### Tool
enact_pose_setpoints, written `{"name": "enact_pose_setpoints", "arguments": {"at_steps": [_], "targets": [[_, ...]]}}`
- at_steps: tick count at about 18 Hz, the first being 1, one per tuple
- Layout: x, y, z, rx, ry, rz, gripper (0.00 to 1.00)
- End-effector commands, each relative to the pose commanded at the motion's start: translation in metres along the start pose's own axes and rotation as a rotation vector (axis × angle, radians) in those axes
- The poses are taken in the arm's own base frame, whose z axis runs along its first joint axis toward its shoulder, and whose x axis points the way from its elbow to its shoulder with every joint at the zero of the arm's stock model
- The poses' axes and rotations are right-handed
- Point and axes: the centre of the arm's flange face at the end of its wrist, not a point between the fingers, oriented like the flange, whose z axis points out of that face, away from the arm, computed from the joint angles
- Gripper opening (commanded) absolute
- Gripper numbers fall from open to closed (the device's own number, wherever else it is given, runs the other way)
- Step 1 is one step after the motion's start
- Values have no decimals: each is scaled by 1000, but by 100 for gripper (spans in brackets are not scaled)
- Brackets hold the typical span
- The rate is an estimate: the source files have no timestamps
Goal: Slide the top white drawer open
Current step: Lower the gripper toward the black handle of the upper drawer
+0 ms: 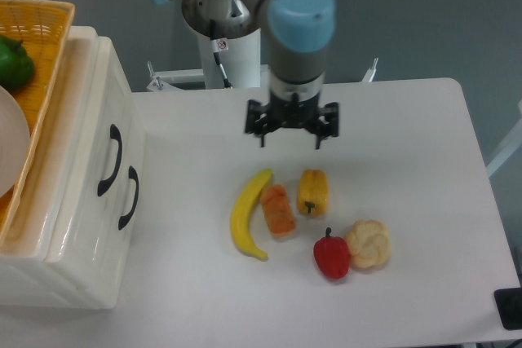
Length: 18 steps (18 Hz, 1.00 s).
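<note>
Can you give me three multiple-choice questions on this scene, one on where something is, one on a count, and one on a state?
1. Where is the banana?
A. In the basket
B. On the table, left of the orange food
C. In a drawer

2. How many black handles show on the cabinet?
A. One
B. Two
C. Four

3. What is the state of the gripper?
A. Open, holding nothing
B. Shut on the banana
C. Gripping a handle

Answers:
1 B: it lies on the table beside the orange food.
2 B: two curved handles on the front.
3 A: fingers spread, above the table.
</note>
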Motion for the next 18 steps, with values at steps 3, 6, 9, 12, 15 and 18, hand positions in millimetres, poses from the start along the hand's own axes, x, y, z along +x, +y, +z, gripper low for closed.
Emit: {"name": "enact_pose_setpoints", "arguments": {"at_steps": [3, 6, 9, 12, 15, 18], "targets": [[14, 0, -4, 18, 48, -32, 100], [26, -3, -9, 40, 93, -81, 100], [48, -1, -7, 26, 96, -76, 100], [60, 0, -7, 8, 97, -69, 100], [73, 1, -8, 3, 104, -100, 100], [76, 2, -7, -9, 136, -149, 100]]}}
